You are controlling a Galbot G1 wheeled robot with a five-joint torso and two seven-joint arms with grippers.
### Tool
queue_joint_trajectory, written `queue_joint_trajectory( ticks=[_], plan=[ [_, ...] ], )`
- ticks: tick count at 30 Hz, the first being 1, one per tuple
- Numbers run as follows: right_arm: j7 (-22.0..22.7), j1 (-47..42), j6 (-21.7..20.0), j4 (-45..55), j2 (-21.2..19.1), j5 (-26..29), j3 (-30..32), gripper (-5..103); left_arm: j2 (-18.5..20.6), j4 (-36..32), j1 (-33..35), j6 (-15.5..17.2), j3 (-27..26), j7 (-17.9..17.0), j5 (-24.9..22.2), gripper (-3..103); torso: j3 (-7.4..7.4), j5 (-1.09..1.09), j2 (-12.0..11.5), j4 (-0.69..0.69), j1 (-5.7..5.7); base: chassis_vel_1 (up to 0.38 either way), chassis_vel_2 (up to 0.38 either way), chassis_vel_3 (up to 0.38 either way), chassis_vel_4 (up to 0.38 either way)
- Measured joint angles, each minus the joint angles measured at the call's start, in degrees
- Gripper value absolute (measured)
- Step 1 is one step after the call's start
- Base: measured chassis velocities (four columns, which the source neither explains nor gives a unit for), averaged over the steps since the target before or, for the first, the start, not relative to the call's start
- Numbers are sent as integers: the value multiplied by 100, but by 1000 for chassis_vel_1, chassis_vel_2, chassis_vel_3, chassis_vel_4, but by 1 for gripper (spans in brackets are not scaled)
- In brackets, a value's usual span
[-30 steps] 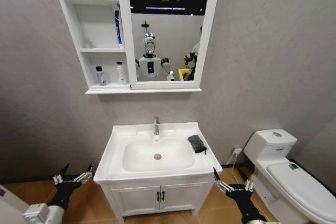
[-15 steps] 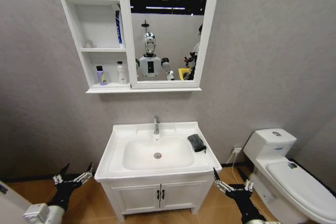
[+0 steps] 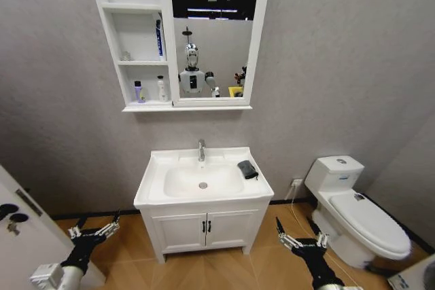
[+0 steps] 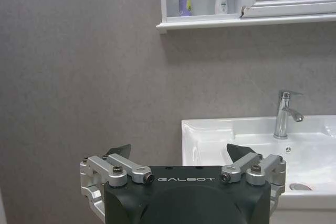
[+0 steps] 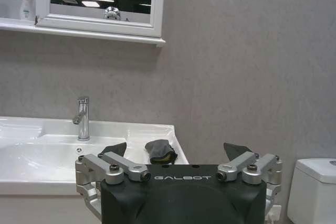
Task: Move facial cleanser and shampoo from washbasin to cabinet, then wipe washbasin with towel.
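Camera pulled back, towel (image 3: 247,169) on washbasin (image 3: 151,183), well apart from both fingers-spread grippers.

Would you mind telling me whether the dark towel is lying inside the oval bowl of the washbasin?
No, the towel lies on the flat rim of the washbasin at the robot's right, outside the bowl.

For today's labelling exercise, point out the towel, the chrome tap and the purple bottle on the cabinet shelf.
towel (image 3: 247,169): head view, middle of the dark cloth on the washbasin's rim.
chrome tap (image 3: 202,150): head view, its upright body.
purple bottle (image 4: 184,2): left wrist view, its body.
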Motion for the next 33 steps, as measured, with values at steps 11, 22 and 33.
queue_joint_trajectory(
  ticks=[11, 22, 33],
  plan=[
    [1, -1, 0, -2, -1, 0, 0, 100, -1, 0, 1, 0, 1, 0, 0, 100, 0, -6, 1, -2, -1, 361, -363, -360, 360],
    [1, -2, 0, -2, -1, 0, 0, 100, 0, 0, 0, 0, 1, 0, 0, 100, 1, -10, -1, -4, 3, 351, -351, -347, 351],
    [0, -2, 0, -2, -1, 1, -1, 100, -1, 0, 2, 0, -1, -1, 0, 100, -1, 0, 3, -4, -4, 206, -182, -246, 214]
  ],
)
